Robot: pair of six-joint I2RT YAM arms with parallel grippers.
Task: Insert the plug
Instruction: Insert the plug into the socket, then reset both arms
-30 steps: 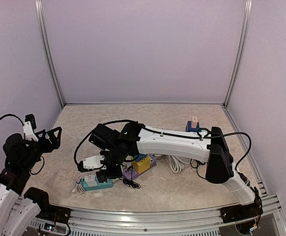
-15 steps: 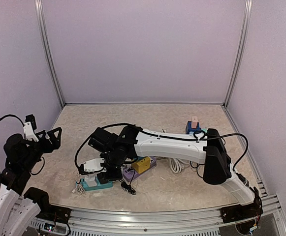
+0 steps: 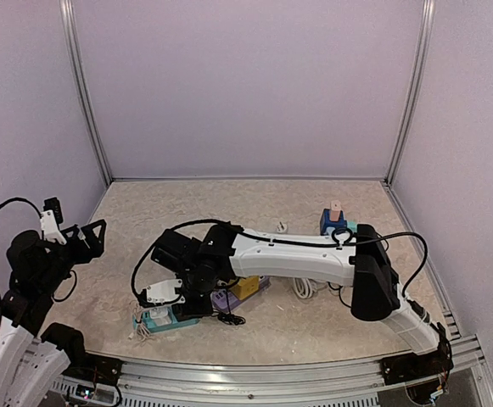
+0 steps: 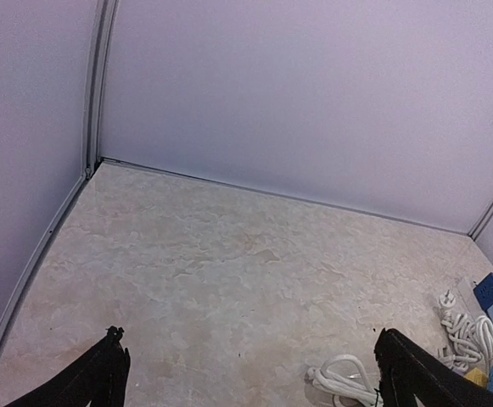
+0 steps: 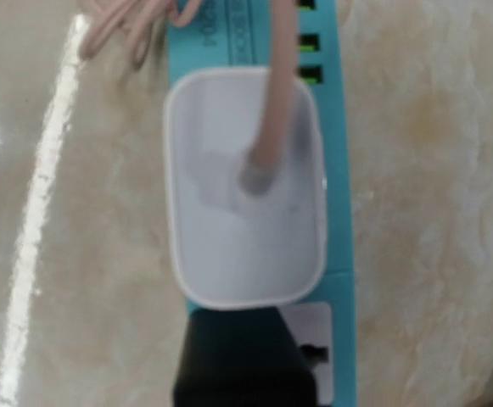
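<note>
At the far left of the overhead view, the left gripper [image 3: 76, 229] is held up beside the table [image 3: 314, 195]. Its fingers [image 4: 110, 373] are spread wide apart, with nothing between them. Lower and left of centre, a teal power strip [image 3: 182, 320] is laid near the table's front edge. The white plug [image 5: 244, 186] is seen sitting on its top face, with a pinkish cord [image 5: 276, 85] running out of it. The right gripper [image 3: 171, 298] is lowered directly over the plug; whether it is clenched on it cannot be told. Just to the right are a purple strip [image 3: 226, 298] and a yellow block [image 3: 244, 285], then a white coiled cable [image 3: 304, 285]. Further back, a blue block [image 3: 333, 222] is seen.
</note>
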